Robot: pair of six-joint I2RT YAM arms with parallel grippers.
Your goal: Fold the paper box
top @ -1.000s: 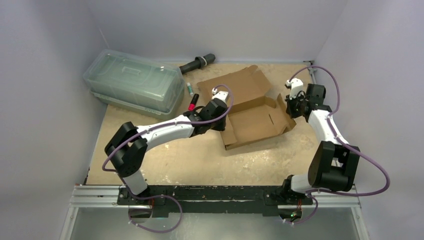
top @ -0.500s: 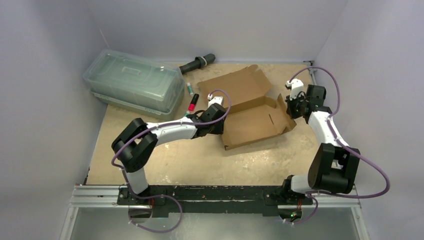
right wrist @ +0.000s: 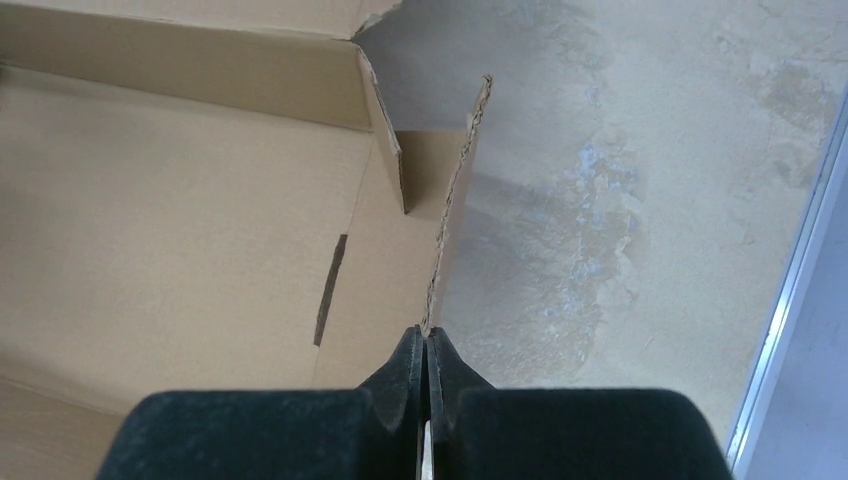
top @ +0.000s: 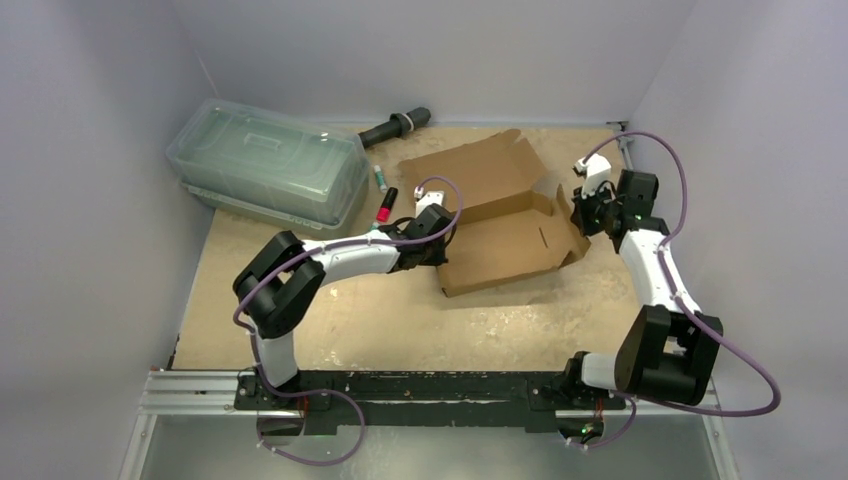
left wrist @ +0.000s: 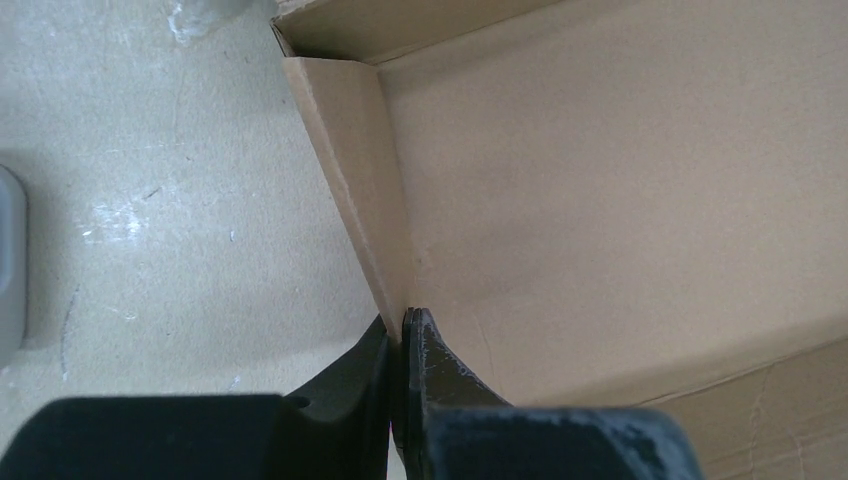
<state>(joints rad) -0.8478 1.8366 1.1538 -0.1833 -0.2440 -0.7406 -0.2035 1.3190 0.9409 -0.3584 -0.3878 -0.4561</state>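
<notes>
You have the paper box (top: 505, 235) right of centre on the table (top: 400, 310), about half formed: left gripper (left wrist: 403, 340) pinches its raised left wall, right gripper (right wrist: 426, 350) pinches its raised right flap, and the lid panel lies open at the far side, untucked.

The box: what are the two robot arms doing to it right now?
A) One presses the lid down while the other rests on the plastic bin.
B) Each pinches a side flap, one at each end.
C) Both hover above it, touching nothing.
B: the left fingers are shut on the left flap of the box, and the right fingers on its right flap, as the wrist views show.
</notes>
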